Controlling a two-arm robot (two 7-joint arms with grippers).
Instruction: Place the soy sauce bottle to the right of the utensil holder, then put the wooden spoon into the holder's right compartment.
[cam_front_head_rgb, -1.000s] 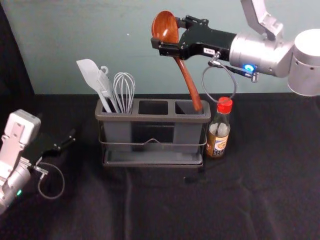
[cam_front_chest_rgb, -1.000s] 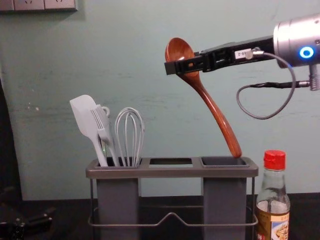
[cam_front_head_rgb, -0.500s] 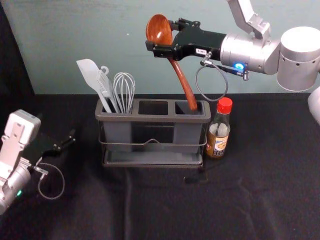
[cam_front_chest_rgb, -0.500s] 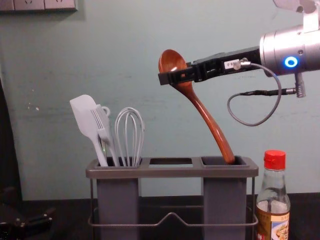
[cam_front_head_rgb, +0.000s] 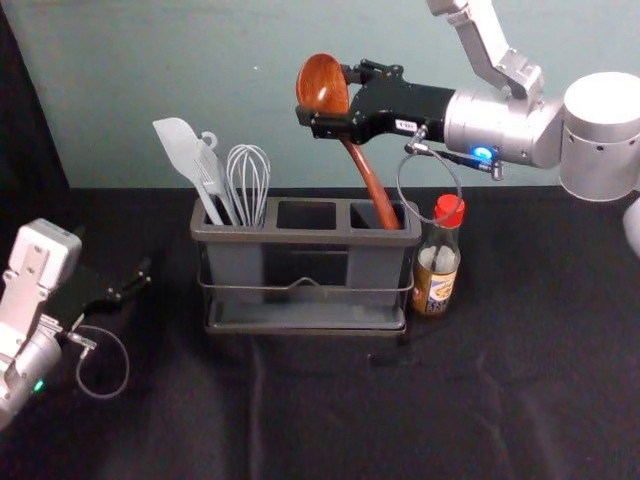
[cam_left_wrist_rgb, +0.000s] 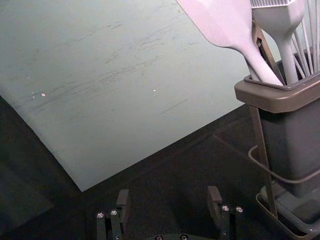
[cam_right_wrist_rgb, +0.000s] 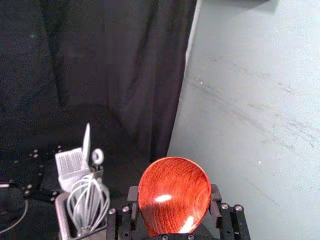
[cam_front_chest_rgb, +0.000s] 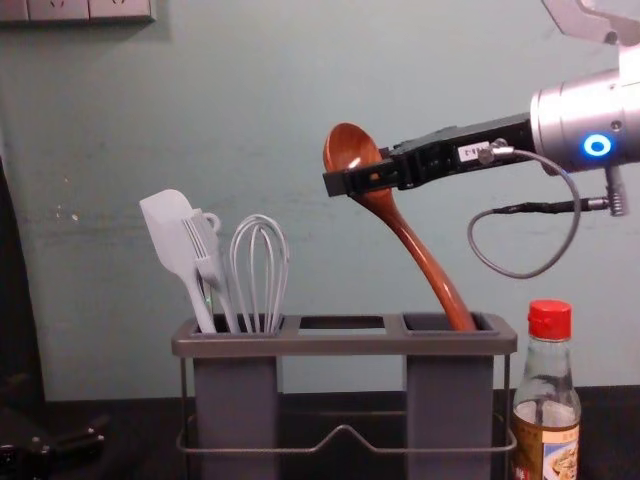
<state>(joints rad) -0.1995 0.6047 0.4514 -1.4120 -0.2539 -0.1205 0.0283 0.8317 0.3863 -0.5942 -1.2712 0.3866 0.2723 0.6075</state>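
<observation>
Silver arm (cam_front_head_rgb: 495, 128), glowing blue ring (cam_front_chest_rgb: 597, 146), looped grey cable (cam_front_chest_rgb: 528, 277), black tool (cam_front_head_rgb: 327, 97), small screws (cam_right_wrist_rgb: 239, 207)

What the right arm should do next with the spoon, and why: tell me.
Probably ease the right gripper a little lower before letting go. It holds the wooden spoon up at the bowl, and the handle's end looks only just inside the mouth of the right compartment; released this high and leaning, the spoon might drop or tip.
</observation>
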